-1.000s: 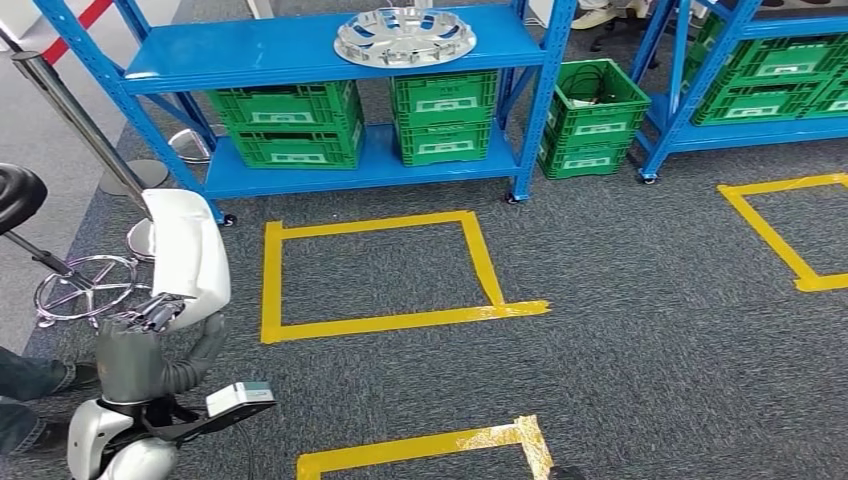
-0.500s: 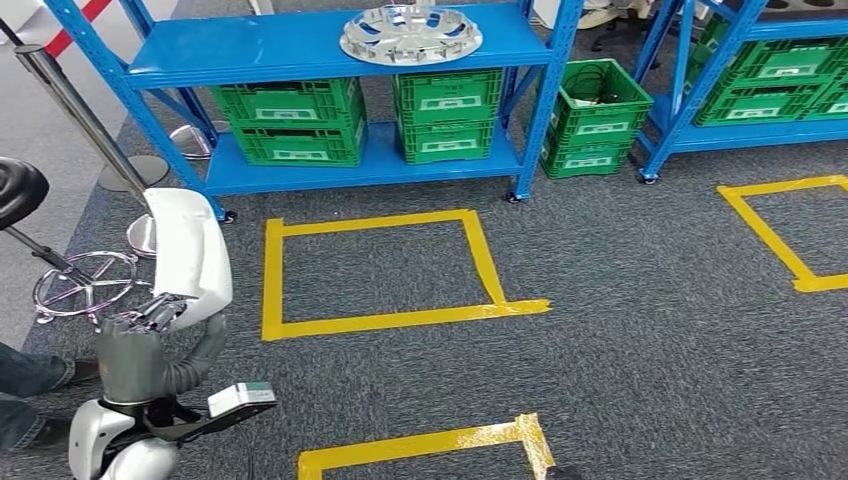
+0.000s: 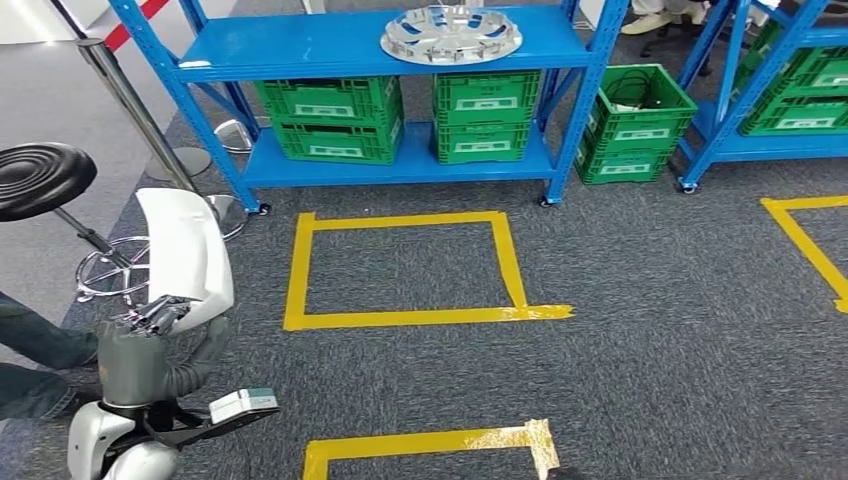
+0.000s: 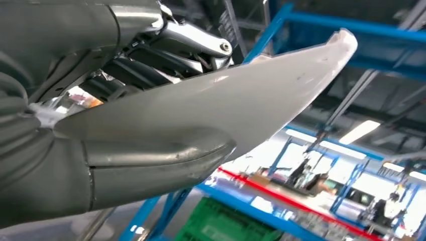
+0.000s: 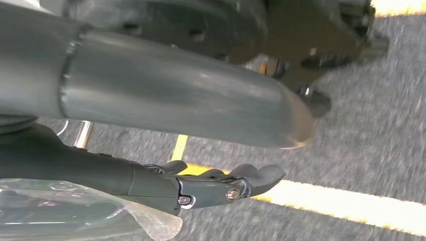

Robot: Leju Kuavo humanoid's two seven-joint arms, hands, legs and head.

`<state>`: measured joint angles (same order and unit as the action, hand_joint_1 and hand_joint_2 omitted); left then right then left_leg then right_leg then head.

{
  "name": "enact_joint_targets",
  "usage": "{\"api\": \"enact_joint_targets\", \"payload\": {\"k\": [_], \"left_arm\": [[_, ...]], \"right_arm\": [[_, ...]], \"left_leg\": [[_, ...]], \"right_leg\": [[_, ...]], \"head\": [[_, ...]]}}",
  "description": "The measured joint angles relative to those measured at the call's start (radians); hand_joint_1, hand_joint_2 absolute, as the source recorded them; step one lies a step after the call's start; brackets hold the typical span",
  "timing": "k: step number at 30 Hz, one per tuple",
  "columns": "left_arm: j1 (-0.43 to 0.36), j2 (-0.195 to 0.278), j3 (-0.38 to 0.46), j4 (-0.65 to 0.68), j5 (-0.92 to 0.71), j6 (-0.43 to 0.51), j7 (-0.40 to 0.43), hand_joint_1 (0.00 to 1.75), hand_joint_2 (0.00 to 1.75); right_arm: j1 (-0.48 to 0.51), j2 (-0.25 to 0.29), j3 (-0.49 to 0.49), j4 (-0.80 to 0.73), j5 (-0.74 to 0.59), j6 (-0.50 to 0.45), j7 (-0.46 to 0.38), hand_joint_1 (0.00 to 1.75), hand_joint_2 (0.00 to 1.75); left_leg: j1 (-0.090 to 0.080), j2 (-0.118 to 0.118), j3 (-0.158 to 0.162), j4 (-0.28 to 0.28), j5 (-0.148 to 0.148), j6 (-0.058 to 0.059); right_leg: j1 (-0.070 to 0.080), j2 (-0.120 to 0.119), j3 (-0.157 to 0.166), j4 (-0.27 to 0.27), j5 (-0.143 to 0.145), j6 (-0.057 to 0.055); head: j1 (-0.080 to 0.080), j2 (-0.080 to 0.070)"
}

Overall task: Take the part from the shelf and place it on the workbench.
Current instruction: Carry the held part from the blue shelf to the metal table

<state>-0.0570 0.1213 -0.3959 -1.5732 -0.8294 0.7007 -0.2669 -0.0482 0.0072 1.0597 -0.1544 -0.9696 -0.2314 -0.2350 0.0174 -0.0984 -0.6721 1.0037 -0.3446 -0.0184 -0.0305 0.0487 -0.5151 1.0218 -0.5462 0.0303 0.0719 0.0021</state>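
Observation:
My left hand (image 3: pixel 136 342) grips the lower end of the part (image 3: pixel 185 255), a white curved panel held upright at the lower left of the head view. In the left wrist view the same white panel (image 4: pixel 251 90) runs out past my thumb, with the left hand (image 4: pixel 100 160) wrapped around its base. My right hand (image 5: pixel 211 165) hangs above the grey carpet and a strip of yellow tape. Its dark fingers (image 5: pixel 226 188) are apart from the thumb and hold nothing.
Ahead stands a blue shelf (image 3: pixel 300 45) with a silver wheel cover (image 3: pixel 451 34) on top and green crates (image 3: pixel 330 120) below. A yellow tape square (image 3: pixel 400 318) marks the carpet. A black stool (image 3: pixel 45 180), a stanchion (image 3: pixel 130 100) and a person's legs (image 3: pixel 35 345) are at left.
The whole picture has slid to the right, so the camera has turned left. My left hand still holds the white panel in the same pose.

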Motion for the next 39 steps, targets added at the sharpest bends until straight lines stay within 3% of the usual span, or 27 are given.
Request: {"api": "enact_joint_targets", "payload": {"k": [2,3,5,7,8,9,11,12,13,15,16,18,20,21,22,23,24,25,26,28,29,31,33,35,37,38,39], "left_arm": [[0.002,0.0,0.0,0.0,0.0,0.0,0.0,1.75,1.75],[0.002,0.0,0.0,0.0,0.0,0.0,0.0,1.75,1.75],[0.001,0.0,0.0,0.0,0.0,0.0,0.0,1.75,1.75],[0.002,0.0,-0.001,0.0,0.0,0.0,0.0,1.75,1.75],[0.003,0.0,-0.001,0.0,0.0,0.0,0.0,1.75,1.75],[0.003,0.0,-0.001,0.0,0.0,0.0,0.0,1.75,1.75],[0.001,0.0,-0.001,0.0,-0.002,0.0,0.0,1.75,1.75],[0.0,0.0,-0.001,0.0,-0.003,0.0,0.0,1.75,1.75],[-0.001,0.0,0.0,-0.001,-0.005,0.0,0.0,1.75,1.75],[0.002,0.001,0.0,-0.001,-0.01,0.0,0.0,1.75,1.75],[0.005,0.002,0.001,-0.002,-0.012,0.0,0.0,1.75,1.75],[0.006,0.003,0.002,-0.006,-0.015,0.001,-0.001,1.75,1.75],[0.008,0.002,0.004,-0.009,-0.02,0.001,-0.003,1.75,1.75],[0.011,0.002,0.006,-0.01,-0.021,0.0,-0.006,1.75,1.75],[0.017,0.002,0.01,-0.01,-0.022,0.0,-0.011,1.75,1.75],[0.021,0.002,0.015,-0.011,-0.023,0.0,-0.016,1.75,1.75],[0.025,0.001,0.02,-0.013,-0.022,0.0,-0.02,1.75,1.75],[0.027,0.001,0.024,-0.015,-0.022,0.0,-0.023,1.75,1.75],[0.028,0.0,0.027,-0.017,-0.021,0.0,-0.026,1.75,1.75],[0.028,-0.001,0.032,-0.02,-0.021,0.0,-0.029,1.75,1.75],[0.029,-0.002,0.034,-0.022,-0.021,0.0,-0.03,1.75,1.75],[0.033,-0.002,0.039,-0.025,-0.02,0.0,-0.033,1.75,1.75],[0.034,-0.002,0.046,-0.028,-0.02,0.0,-0.035,1.75,1.75],[0.033,-0.003,0.05,-0.031,-0.02,0.0,-0.037,1.75,1.75],[0.036,-0.005,0.052,-0.032,-0.02,0.0,-0.037,1.75,1.75],[0.037,-0.006,0.052,-0.032,-0.02,0.0,-0.038,1.75,1.75],[0.038,-0.006,0.054,-0.032,-0.02,0.0,-0.038,1.75,1.75]], "right_arm": [[0.0,-0.001,0.001,0.0,0.0,0.0,0.0,0.0,0.0],[0.0,-0.001,0.001,0.0,0.0,0.0,0.0,0.0,0.0],[0.003,-0.001,0.002,0.0,0.0,0.0,0.0,0.0,0.0],[0.007,-0.001,0.003,0.0,0.0,0.0,0.0,0.0,0.0],[0.007,-0.001,0.003,0.001,0.0,0.0,0.0,0.0,0.0],[0.006,-0.001,0.003,0.001,0.0,0.0,0.0,0.0,0.0],[0.002,-0.001,0.003,0.001,0.0,0.0,-0.001,0.0,0.0],[0.001,-0.001,0.003,0.001,0.0,-0.001,-0.001,0.0,0.0],[0.0,0.0,0.003,0.001,-0.001,-0.004,-0.001,0.0,0.0],[-0.003,0.001,0.003,0.001,-0.002,-0.01,-0.002,0.0,0.0],[-0.005,0.002,0.003,0.0,-0.002,-0.014,-0.001,0.0,0.0],[-0.007,0.003,0.003,0.0,-0.002,-0.019,-0.001,0.0,0.0],[-0.003,0.004,0.003,0.0,-0.002,-0.021,0.0,0.0,0.0],[-0.001,0.005,0.004,0.0,-0.001,-0.021,0.001,0.0,0.0],[0.001,0.006,0.004,0.0,-0.001,-0.021,0.002,0.0,0.0],[0.003,0.006,0.004,0.0,-0.001,-0.022,0.002,0.0,0.0],[0.003,0.007,0.005,0.0,-0.001,-0.022,0.003,0.0,0.0],[0.003,0.007,0.005,0.0,-0.001,-0.022,0.003,0.0,0.0],[0.002,0.007,0.005,0.0,-0.001,-0.022,0.003,0.0,0.0],[0.002,0.008,0.005,0.0,0.0,-0.022,0.003,0.0,0.0],[0.002,0.008,0.005,0.0,0.0,-0.022,0.003,0.0,0.0],[0.001,0.01,0.005,0.0,0.0,-0.024,0.002,0.0,0.0],[0.001,0.011,0.005,0.0,-0.001,-0.027,0.001,0.0,0.0],[0.003,0.012,0.005,0.0,-0.001,-0.028,0.001,0.0,0.0],[0.005,0.012,0.005,0.0,-0.001,-0.028,0.001,0.0,0.0],[0.005,0.012,0.005,0.0,-0.001,-0.029,0.002,0.0,0.0],[0.004,0.012,0.005,0.0,-0.001,-0.029,0.002,0.0,0.0]], "left_leg": [[0.0,0.018,-0.015,0.028,-0.022,-0.006],[-0.001,0.04,-0.034,0.074,-0.054,-0.008],[-0.002,0.079,-0.085,0.218,-0.137,-0.009],[-0.002,0.09,-0.107,0.313,-0.177,-0.006],[-0.003,0.092,-0.091,0.303,-0.17,-0.001],[-0.006,0.098,-0.056,0.252,-0.147,0.007],[-0.02,0.138,0.028,0.109,-0.107,0.028],[-0.027,0.155,0.054,0.06,-0.098,0.036],[-0.033,0.166,0.065,0.036,-0.098,0.041],[-0.035,0.149,0.063,0.027,-0.097,0.045],[-0.033,0.138,0.064,0.021,-0.093,0.048],[-0.027,0.118,0.066,0.007,-0.082,0.057],[-0.026,0.095,0.062,0.003,-0.077,0.063],[-0.026,0.082,0.06,0.003,-0.075,0.064],[-0.027,0.069,0.059,0.004,-0.074,0.064],[-0.027,0.054,0.058,0.005,-0.073,0.064],[-0.027,0.04,0.058,0.007,-0.073,0.063],[-0.027,0.025,0.057,0.01,-0.072,0.061],[-0.028,0.012,0.055,0.014,-0.072,0.058],[-0.027,-0.015,0.045,0.021,-0.069,0.047],[-0.025,-0.028,0.04,0.022,-0.066,0.04],[-0.021,-0.046,0.033,0.021,-0.06,0.026],[-0.023,0.0,0.013,0.06,-0.085,0.013],[-0.022,0.067,-0.039,0.176,-0.148,0.002],[-0.015,0.088,-0.087,0.286,-0.189,-0.005],[-0.011,0.091,-0.089,0.295,-0.184,-0.007],[-0.009,0.095,-0.071,0.264,-0.161,-0.007]], "right_leg": [[0.001,-0.024,0.001,0.001,0.009,-0.016],[0.002,-0.036,-0.002,0.001,0.014,-0.023],[0.008,-0.063,-0.007,0.001,0.019,-0.03],[0.014,-0.093,-0.012,0.002,0.021,-0.031],[0.016,-0.107,-0.012,0.002,0.021,-0.031],[0.018,-0.12,-0.012,0.001,0.02,-0.03],[0.024,-0.142,-0.01,0.001,0.018,-0.028],[0.026,-0.153,-0.01,0.001,0.016,-0.025],[0.028,-0.163,-0.01,0.001,0.015,-0.022],[0.029,-0.183,-0.008,-0.004,0.013,-0.012],[0.028,-0.177,-0.008,-0.002,0.008,-0.005],[0.027,-0.123,-0.029,0.048,-0.025,0.006],[0.025,-0.065,-0.085,0.172,-0.087,0.009],[0.025,-0.054,-0.115,0.232,-0.11,0.009],[0.025,-0.051,-0.132,0.265,-0.116,0.009],[0.024,-0.05,-0.133,0.26,-0.101,0.009],[0.023,-0.046,-0.115,0.218,-0.069,0.009],[0.02,-0.031,-0.084,0.149,-0.03,0.008],[0.017,-0.001,-0.054,0.082,-0.003,0.007],[0.011,0.048,-0.019,0.003,0.017,0.003],[0.012,0.054,-0.015,-0.002,0.013,0.0],[0.013,0.026,-0.007,-0.009,0.02,-0.012],[0.01,-0.005,0.0,-0.017,0.028,-0.023],[0.01,-0.039,0.003,-0.021,0.029,-0.027],[0.01,-0.072,0.003,-0.02,0.027,-0.026],[0.01,-0.088,0.003,-0.02,0.025,-0.025],[0.01,-0.103,0.005,-0.02,0.023,-0.023]], "head": [[-0.006,0.0],[-0.01,0.0],[-0.015,0.0],[-0.015,0.0],[-0.015,0.0],[-0.015,0.0],[-0.015,-0.001],[-0.014,-0.001],[-0.014,-0.001],[-0.014,-0.001],[-0.013,-0.001],[-0.009,-0.001],[-0.006,-0.001],[-0.005,-0.001],[-0.005,-0.001],[-0.005,-0.001],[-0.005,-0.001],[-0.005,-0.001],[-0.005,-0.001],[-0.006,-0.001],[-0.006,-0.001],[-0.006,-0.001],[-0.012,-0.001],[-0.019,-0.001],[-0.019,-0.002],[-0.019,-0.002],[-0.019,-0.002]]}}
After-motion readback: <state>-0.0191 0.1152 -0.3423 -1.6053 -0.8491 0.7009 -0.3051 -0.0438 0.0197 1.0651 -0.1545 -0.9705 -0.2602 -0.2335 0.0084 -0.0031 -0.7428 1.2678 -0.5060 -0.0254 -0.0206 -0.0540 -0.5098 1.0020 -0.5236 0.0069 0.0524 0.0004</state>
